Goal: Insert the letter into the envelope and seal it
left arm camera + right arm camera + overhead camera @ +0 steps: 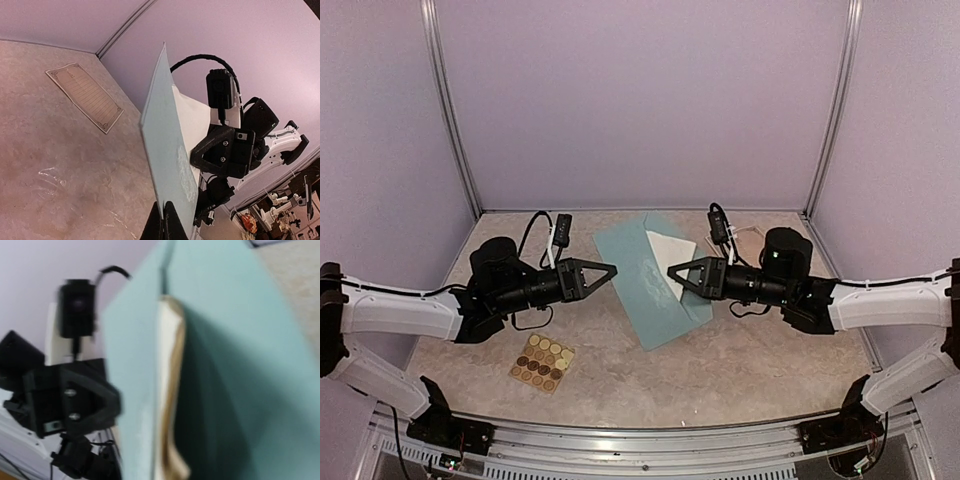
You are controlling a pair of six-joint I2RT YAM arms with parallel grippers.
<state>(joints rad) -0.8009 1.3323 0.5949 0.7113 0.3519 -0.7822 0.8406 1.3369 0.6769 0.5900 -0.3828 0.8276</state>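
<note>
The teal envelope (655,290) hangs tilted between my two grippers, raised off the table. A white letter (670,245) shows in its open right side. My left gripper (610,270) is shut on the envelope's left edge. In the left wrist view the dark fingertips (167,225) pinch that thin edge of the envelope (162,135), with the letter (192,115) behind it. My right gripper (672,270) is shut at the envelope's right side. Its wrist view is blurred. It shows the envelope (235,365) gaping, the letter's cream edge (170,390) inside, and its own fingertips hidden.
A tan sheet of round stickers (543,362) lies on the table in front of the left arm. A cream lined sheet (85,95) lies flat near the back wall, partly behind the right arm (745,240). Purple walls close in three sides.
</note>
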